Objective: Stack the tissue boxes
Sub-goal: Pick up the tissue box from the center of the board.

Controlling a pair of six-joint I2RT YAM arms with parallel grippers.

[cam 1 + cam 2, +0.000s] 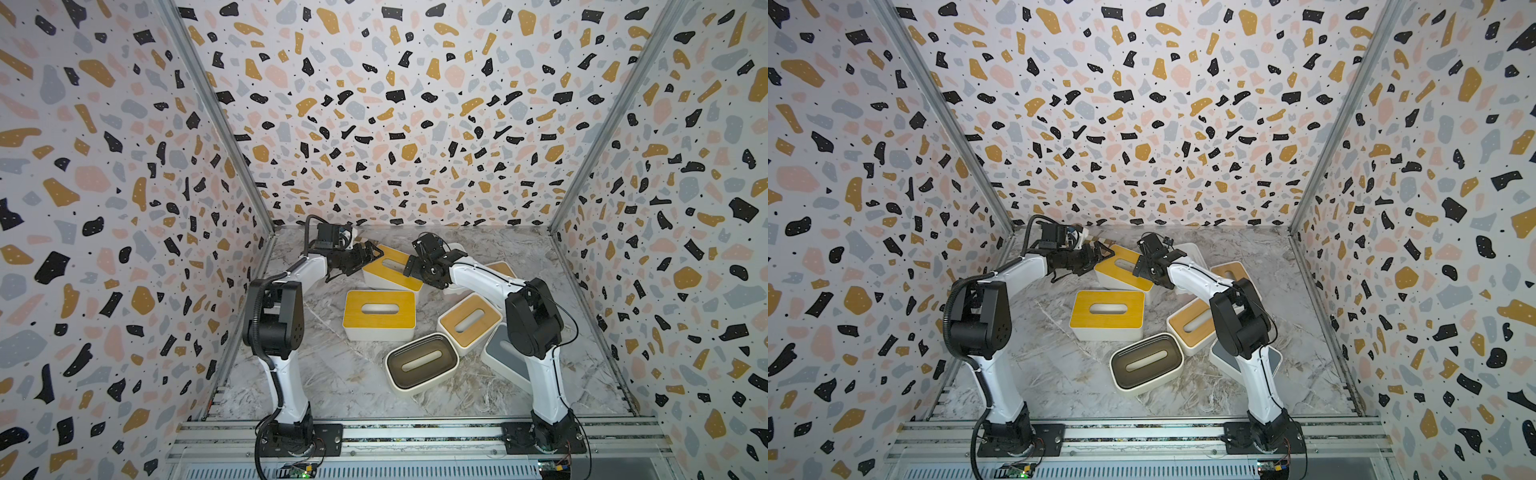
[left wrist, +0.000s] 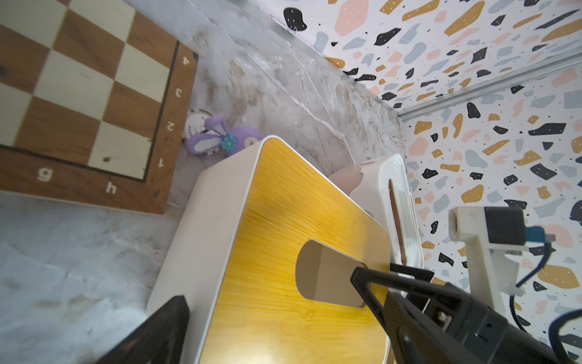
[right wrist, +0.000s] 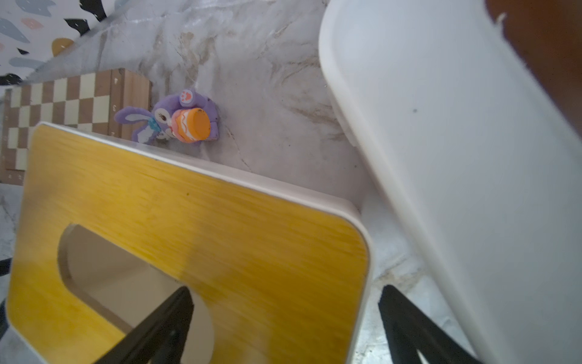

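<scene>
Tissue box [image 2: 283, 205], yellow wood-grain lid, cream body, oval slot, sits toward the rear of your grey marble tabletop [image 1: 332, 382], behind a second yellow box [image 1: 357, 318]. Your left gripper [image 2: 269, 286] and right gripper [image 3: 286, 287] each straddle one side of it, jaws apart. Terrazzo-print walls [image 1: 415, 124] enclose the cell.

Wooden chessboard [image 2: 78, 94] flat on marble tabletop [image 2: 283, 88]; purple plush rabbit [image 2: 217, 138] just beside numbered edge, overlapping round white chip [image 2: 196, 119]; terrazzo-patterned walls [image 2: 472, 47] around.

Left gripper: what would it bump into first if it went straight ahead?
Most likely the far yellow-lidded tissue box: the open left gripper points along its lid, jaws straddling one wall. Depth is unclear.
</scene>
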